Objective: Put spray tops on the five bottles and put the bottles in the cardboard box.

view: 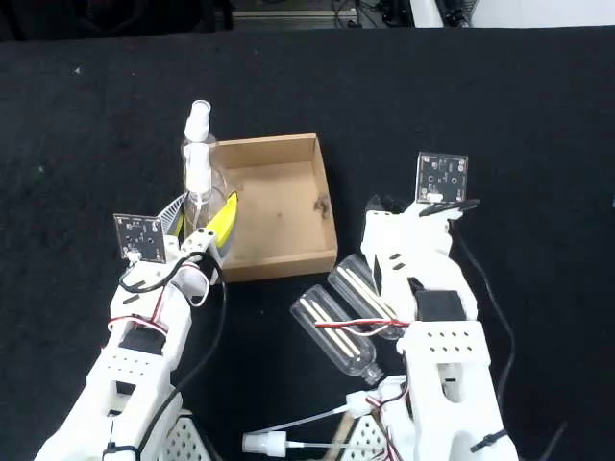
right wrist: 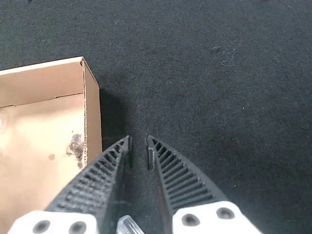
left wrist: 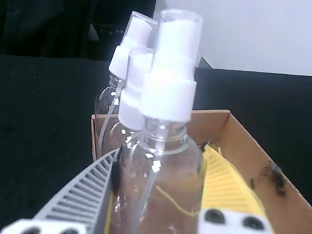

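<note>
Left hand (view: 205, 204) gripping capped bottle (left wrist: 161, 180) at cardboard box (view: 322, 192) wall (two bottles (left wrist: 105, 102) adjacent)

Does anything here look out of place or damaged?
Two bottles lie on their sides near the cardboard box, a loose spray top lies apart from them, and a dark stain marks the box's right side.

Left fingers (left wrist: 83, 190) clamped, right fingers (right wrist: 97, 180) shut.

The open brown box (view: 279, 206) sits flat. Three clear capped bottles (view: 199, 163) stand upright at its 9 o'clock wall. Two capless bottles (view: 332, 328) lie at 5 o'clock, a loose spray top (view: 264, 444) at 6.
</note>
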Motion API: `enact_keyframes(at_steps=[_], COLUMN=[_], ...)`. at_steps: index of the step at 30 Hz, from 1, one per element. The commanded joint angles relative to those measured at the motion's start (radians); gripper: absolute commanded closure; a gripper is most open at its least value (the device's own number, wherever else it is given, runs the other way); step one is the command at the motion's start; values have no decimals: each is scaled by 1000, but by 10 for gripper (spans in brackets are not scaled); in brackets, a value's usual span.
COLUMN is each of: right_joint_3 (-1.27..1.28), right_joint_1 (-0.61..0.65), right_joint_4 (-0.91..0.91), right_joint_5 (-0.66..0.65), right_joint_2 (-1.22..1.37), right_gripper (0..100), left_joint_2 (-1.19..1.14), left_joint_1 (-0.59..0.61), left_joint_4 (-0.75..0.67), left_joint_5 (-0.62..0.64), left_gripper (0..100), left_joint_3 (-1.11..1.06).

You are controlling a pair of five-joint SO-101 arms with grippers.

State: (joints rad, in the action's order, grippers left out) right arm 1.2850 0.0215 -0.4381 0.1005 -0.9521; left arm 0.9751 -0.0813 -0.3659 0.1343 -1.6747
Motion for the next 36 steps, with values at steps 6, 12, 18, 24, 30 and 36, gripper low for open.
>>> enact_keyframes(at_steps=[6,12,18,24,30,36], right_joint_3=[-10,-10,-10,-10,-12,-12], right_joint_1=[-5,-5,-5,-5,-5,-5], right_joint_4=[26,26,26,26,26,26], right_joint_5=[0,0,0,0,0,0], right_joint_2=[-31,-31,-31,-31,-31,-31], right_gripper=[959,959,959,959,959,959], left_joint_2=[-3,-3,8,8,11,195], left_joint_1=[15,15,16,16,15,7], left_joint_4=[6,6,6,6,71,539], left_joint_5=[-2,-2,-2,2,2,8], left_gripper=[709,709,709,709,706,704], left_joint_3=[-16,-16,-16,-12,28,206])
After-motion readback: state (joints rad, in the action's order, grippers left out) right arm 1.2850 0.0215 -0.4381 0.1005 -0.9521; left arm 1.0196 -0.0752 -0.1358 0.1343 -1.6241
